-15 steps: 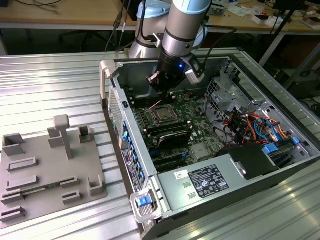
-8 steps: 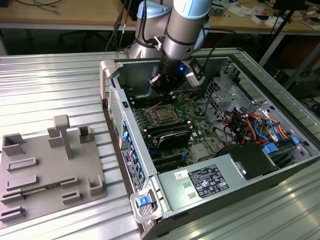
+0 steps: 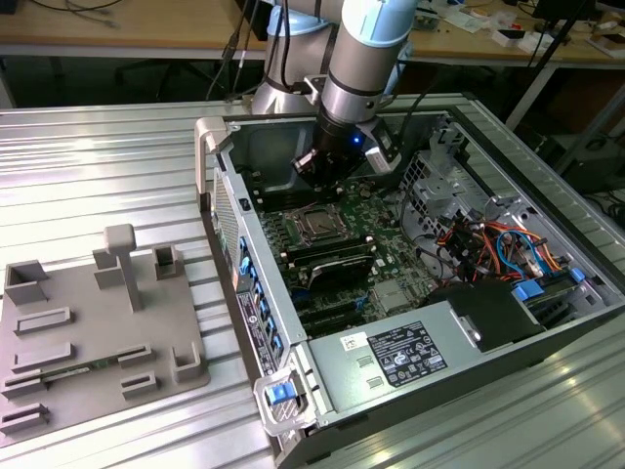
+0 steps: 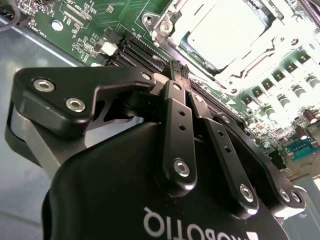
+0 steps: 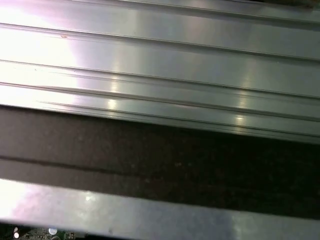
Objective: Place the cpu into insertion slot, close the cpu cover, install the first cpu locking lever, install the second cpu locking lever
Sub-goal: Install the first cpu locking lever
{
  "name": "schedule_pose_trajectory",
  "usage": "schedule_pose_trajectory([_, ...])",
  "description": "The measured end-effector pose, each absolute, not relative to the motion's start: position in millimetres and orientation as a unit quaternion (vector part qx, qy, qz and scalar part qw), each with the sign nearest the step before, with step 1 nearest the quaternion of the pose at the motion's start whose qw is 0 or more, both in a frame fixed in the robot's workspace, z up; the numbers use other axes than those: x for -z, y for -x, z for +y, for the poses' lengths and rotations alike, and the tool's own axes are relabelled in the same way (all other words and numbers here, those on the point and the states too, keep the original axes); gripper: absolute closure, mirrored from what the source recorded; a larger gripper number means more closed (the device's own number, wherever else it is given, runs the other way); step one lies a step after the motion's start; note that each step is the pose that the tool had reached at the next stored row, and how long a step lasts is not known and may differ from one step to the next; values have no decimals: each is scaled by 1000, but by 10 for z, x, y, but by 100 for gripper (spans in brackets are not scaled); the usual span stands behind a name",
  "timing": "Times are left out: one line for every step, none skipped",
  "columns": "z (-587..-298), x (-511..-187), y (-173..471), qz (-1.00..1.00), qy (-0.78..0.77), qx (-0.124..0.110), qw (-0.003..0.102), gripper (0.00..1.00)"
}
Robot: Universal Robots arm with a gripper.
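Observation:
The cpu (image 4: 225, 30) lies flat in its socket on the green motherboard, its pale metal top showing through the window of the cpu cover (image 4: 167, 22), which lies down around it. In the exterior view the cpu (image 3: 318, 226) sits mid-board inside the open computer case. My gripper (image 4: 176, 70) hangs just above the board beside the socket, close to the memory slots. Its two black fingers are pressed together with nothing between them. In the exterior view the gripper (image 3: 317, 176) is above the socket's far side. I cannot make out how the locking levers stand.
The case walls (image 3: 229, 195) box in the board. A power supply (image 3: 400, 357) fills the near end, and cables (image 3: 498, 244) and drive bays crowd the exterior view's right. A grey fixture plate (image 3: 88, 322) lies on the ribbed metal table (image 5: 160, 60) at the exterior view's left.

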State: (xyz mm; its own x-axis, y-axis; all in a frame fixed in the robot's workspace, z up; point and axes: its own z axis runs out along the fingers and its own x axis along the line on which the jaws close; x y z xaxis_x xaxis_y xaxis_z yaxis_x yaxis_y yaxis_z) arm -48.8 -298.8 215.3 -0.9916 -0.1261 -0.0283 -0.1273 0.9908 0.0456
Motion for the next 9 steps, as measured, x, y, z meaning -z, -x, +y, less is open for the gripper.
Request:
schedule_pose_trajectory([-2988, -2146, 483, 998, 63, -24, 13, 89])
schedule_pose_trajectory([-2988, -2140, 477, 998, 64, -24, 13, 89])
schedule_pose_trajectory([-2988, -2134, 473, 998, 63, -24, 13, 89])
schedule_pose_trajectory([-2988, -2127, 471, 998, 63, -24, 13, 89])
schedule_pose_trajectory([-2988, -2122, 471, 998, 63, -24, 13, 89])
schedule_pose_trajectory([-2988, -2117, 471, 998, 63, -24, 13, 89])
schedule_pose_trajectory([-2988, -2113, 470, 998, 63, -24, 13, 89])
schedule_pose_trajectory([-2988, -2109, 470, 998, 63, -24, 13, 89])
schedule_pose_trajectory([-2988, -2104, 470, 998, 63, -24, 13, 89])
